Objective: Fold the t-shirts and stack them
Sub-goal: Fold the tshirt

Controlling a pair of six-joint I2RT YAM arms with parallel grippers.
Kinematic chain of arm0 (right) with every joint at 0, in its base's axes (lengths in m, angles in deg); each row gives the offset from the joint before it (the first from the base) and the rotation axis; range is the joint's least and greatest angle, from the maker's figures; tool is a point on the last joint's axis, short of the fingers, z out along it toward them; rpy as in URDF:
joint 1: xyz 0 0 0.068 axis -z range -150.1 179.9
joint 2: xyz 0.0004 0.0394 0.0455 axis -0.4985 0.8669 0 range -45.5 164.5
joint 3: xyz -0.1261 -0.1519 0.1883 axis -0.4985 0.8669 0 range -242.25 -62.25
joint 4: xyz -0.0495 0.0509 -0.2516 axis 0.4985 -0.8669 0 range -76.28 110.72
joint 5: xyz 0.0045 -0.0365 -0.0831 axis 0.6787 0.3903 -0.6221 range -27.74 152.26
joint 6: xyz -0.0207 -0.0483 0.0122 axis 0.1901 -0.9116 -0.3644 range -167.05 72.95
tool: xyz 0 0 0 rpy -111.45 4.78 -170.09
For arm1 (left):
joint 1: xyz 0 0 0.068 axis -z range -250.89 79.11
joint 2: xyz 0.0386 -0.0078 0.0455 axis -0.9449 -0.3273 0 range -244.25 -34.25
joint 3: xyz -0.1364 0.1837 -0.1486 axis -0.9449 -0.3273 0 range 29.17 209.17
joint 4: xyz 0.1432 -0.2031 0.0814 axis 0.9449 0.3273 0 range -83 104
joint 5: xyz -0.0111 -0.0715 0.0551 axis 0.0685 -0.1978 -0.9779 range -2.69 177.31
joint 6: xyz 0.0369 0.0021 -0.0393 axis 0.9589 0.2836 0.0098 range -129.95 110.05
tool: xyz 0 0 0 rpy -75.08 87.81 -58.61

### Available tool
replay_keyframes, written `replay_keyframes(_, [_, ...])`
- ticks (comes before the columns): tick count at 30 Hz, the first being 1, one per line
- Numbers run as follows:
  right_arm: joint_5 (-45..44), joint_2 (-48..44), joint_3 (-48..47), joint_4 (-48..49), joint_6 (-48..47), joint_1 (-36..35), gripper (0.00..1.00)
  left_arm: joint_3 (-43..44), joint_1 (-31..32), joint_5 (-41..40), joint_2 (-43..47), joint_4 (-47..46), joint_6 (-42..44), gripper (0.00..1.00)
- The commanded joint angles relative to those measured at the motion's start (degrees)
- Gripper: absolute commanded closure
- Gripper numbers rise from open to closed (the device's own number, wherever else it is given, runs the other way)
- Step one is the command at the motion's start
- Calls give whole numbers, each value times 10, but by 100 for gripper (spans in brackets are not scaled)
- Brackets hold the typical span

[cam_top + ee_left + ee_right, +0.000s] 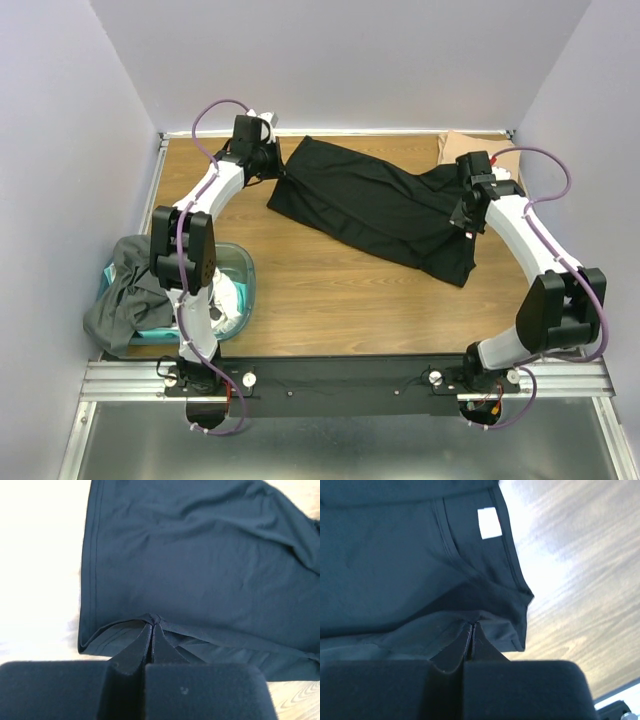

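The left jaws and right jaws each clench the black shirt [370,205] by an edge. Uneven pulling may slip a thin pinch, dropping cloth crumpled onto the worktop [330,300].

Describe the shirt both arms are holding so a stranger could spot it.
On the far half of the wooden table, the black t-shirt lies spread, pinched by the left gripper and the right gripper. Only it is black: the tan shirt sits far right, the grey shirt drapes the teal tub.
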State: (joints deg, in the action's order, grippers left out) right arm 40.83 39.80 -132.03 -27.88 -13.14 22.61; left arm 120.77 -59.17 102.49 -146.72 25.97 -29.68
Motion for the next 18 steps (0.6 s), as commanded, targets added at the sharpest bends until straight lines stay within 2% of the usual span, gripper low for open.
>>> replay_keyframes(1, [-18, 28, -30, 25, -23, 10, 100, 37, -7, 11, -23, 6, -4, 100])
replay_keyframes(18, [-32, 98, -90, 45, -62, 32, 100, 54, -34, 7, -76, -5, -8, 100])
